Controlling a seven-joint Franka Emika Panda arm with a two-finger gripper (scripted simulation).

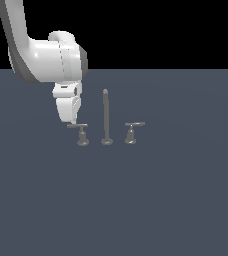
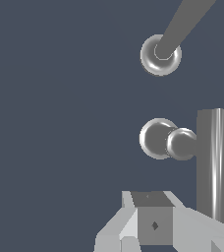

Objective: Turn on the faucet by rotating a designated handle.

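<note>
Item: small grey metal three-piece faucet [image 1: 106, 120] on dark worktop [image 1: 161, 200]. Designated grey straight-bar lever handle [image 1: 78, 126] at exterior view's left, beside the tall spout rod [image 1: 105, 115]. White gripper [image 1: 71, 120] at its bar end; fingers' state cannot be told. Rotation apparently not yet done.

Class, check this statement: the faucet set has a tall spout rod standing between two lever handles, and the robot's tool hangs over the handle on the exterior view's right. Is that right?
Not quite. The spout rod does stand between the two levers, but the tool hangs by the handle on the exterior view's left, not the right one. The exterior view shows this.
</note>
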